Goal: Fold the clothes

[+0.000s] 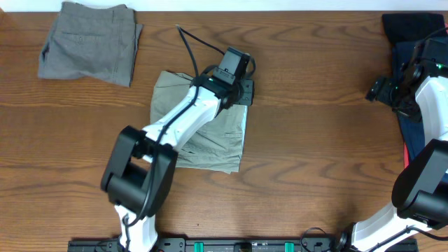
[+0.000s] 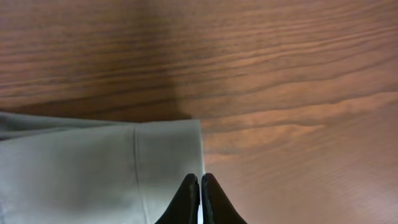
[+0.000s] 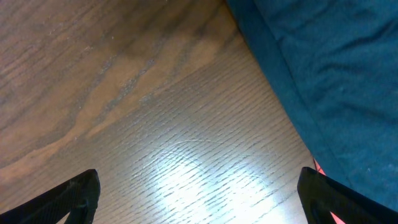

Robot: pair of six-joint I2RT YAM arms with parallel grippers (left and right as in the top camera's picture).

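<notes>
The pale khaki-green shorts (image 1: 210,140) lie folded into a rough rectangle at the table's middle. My left arm reaches over them, with my left gripper (image 1: 241,91) at their far right corner. In the left wrist view the shorts (image 2: 81,174) lie flat with a stitched hem. My left gripper (image 2: 200,180) is shut there, its fingertips together right at the cloth's right edge. My right gripper (image 1: 378,89) is wide open and empty over bare wood at the far right. It also shows in the right wrist view (image 3: 199,193).
Darker grey-brown shorts (image 1: 87,42) lie folded at the back left. A navy garment (image 1: 413,35) lies along the right edge, beside my right gripper, and shows in the right wrist view (image 3: 323,62). A black cable (image 1: 189,45) trails behind the left wrist.
</notes>
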